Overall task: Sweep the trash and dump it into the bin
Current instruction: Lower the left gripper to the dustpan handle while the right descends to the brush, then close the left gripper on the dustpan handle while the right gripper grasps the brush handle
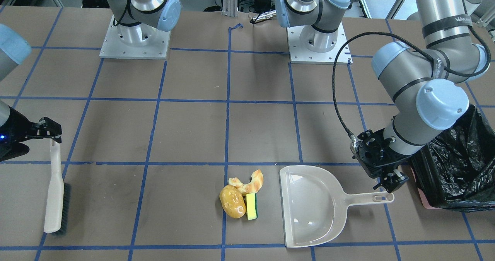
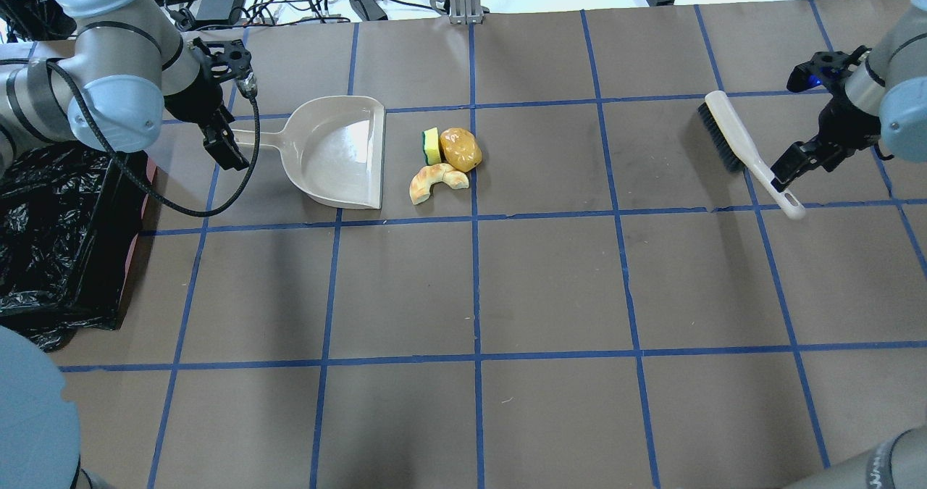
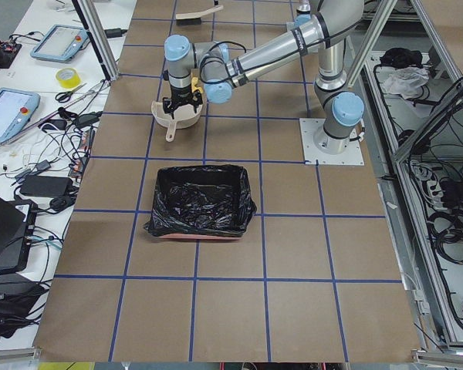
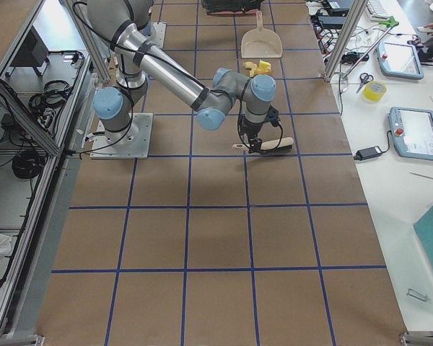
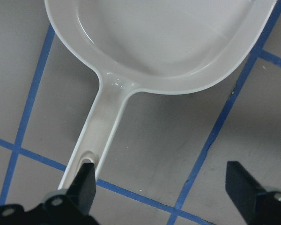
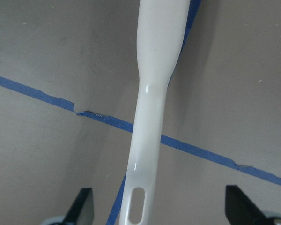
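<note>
Black-fingered left gripper (image 5: 164,185) closest to the wrist lens, claw spread wide, one fingertip right at the hole end of the dustpan (image 1: 309,207) handle, the other well off to the side over bare table (image 1: 185,129); nothing pinched. Beige dustpan flat on the brown surface, straight open edge turned toward the trash. Trash in a tight cluster near that edge but apart from it: glossy golden-brown potato (image 1: 232,202), yellow-green sponge (image 1: 251,206) touching it on the dustpan side, curved tan croissant (image 1: 251,181) against both on the side toward the robot. Bin (image 1: 444,176) at the robot's left end of the table, lined with a crinkly black bag, pink base edge showing, just beyond the dustpan handle. Right gripper (image 6: 161,208) likewise spread, pale brush (image 1: 54,199) handle centred between its fingers with clear gaps either side, gripping nothing. Brush on the table well apart from the trash, over on the robot's right, dark bristles facing the cluster.
</note>
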Action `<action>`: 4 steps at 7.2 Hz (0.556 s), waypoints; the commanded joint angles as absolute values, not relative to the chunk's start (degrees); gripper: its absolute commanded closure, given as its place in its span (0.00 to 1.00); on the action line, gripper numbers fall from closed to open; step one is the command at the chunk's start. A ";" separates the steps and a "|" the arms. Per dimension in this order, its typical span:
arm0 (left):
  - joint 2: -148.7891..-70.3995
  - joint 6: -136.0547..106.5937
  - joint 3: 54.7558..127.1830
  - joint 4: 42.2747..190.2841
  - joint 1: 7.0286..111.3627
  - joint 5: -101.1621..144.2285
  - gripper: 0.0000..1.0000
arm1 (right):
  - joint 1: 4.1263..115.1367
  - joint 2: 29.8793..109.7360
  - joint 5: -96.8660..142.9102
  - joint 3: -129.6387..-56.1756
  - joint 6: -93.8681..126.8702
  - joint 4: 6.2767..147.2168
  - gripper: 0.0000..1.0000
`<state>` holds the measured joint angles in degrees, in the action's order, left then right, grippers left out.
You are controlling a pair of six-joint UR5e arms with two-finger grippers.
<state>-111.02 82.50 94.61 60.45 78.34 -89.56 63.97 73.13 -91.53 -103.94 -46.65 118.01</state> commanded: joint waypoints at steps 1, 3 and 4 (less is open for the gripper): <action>-115.73 90.77 91.60 57.83 78.22 -89.74 0.00 | 63.98 71.64 -91.41 -105.47 -46.67 120.32 0.09; -118.81 92.28 89.22 58.45 78.22 -89.82 0.00 | 63.98 70.75 -90.97 -105.47 -46.23 120.76 0.13; -119.87 93.76 88.86 58.01 78.05 -89.82 0.02 | 63.98 70.32 -90.97 -105.47 -45.97 121.02 0.14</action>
